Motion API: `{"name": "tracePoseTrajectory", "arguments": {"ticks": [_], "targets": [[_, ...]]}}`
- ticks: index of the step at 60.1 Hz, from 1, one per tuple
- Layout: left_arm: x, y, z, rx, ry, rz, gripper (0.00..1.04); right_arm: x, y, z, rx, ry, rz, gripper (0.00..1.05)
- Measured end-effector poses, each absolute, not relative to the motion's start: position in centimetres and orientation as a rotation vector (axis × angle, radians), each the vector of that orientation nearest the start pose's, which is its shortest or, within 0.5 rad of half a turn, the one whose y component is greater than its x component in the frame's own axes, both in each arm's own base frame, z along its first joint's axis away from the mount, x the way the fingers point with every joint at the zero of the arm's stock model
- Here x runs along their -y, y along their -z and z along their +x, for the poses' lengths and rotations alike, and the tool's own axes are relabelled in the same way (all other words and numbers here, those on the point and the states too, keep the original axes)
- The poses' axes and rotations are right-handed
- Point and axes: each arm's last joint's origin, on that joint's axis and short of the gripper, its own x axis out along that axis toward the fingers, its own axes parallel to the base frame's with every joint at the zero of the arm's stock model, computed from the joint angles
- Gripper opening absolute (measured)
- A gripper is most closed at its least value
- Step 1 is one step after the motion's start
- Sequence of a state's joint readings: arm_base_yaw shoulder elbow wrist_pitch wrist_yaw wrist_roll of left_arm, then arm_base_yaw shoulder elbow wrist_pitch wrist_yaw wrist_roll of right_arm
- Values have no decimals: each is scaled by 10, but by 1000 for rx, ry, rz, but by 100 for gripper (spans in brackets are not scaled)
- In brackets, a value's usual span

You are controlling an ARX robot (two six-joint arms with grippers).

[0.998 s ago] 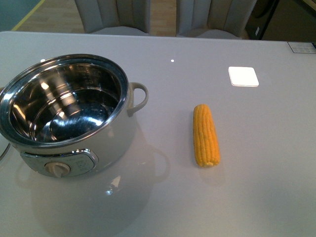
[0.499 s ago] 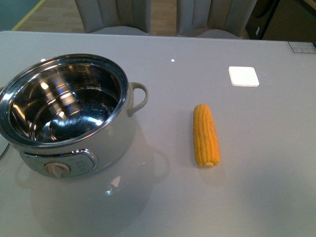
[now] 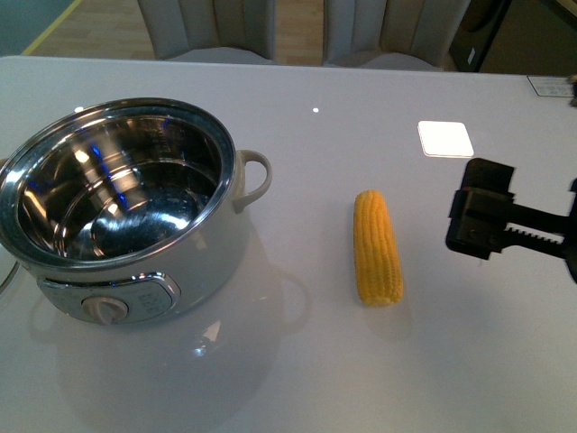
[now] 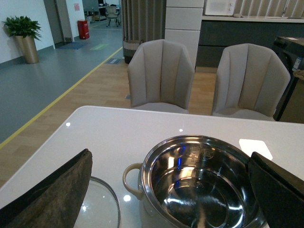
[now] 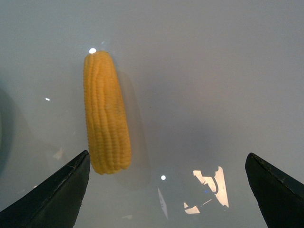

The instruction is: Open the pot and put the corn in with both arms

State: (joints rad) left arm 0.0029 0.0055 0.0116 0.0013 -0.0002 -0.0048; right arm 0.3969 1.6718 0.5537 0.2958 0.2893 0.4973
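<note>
Gaping wide and empty, jaws of the right arm [image 3: 505, 221] hang over the glossy grey tabletop [image 3: 315, 361], the corn [image 3: 378, 247] lying flat below. Jaws of the left arm [image 4: 52, 194], equally spread and empty, face the lidless pot [image 3: 216, 253], a glass lid [image 4: 102, 204] beside it. Two chairs [image 4: 161, 76] stand beyond. A second ago the right arm was out of front view; now it sits right of the corn.
</note>
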Motion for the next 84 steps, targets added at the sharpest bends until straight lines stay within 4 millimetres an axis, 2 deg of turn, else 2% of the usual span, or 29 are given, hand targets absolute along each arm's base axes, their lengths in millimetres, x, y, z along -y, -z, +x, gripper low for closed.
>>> {"name": "tracePoseTrajectory", "arguments": {"ticks": [8,12,39,53,84], "targets": [[0,-167,97,7,-3,-5,98,-108,-94,277,-786,24,171,96],[0,-167,97,7,-3,-5,98,-114,-83,289,-812,-11,137,96],[0,-167,97,7,-3,-5,98,-131,-27,315,-945,-128,46,96],[0,-167,97,7,-3,-5,98,-132,-18,330,-954,-126,22,96],[0,-167,97,7,-3,-5,98,-148,-7,340,-974,-118,-36,96]]}}
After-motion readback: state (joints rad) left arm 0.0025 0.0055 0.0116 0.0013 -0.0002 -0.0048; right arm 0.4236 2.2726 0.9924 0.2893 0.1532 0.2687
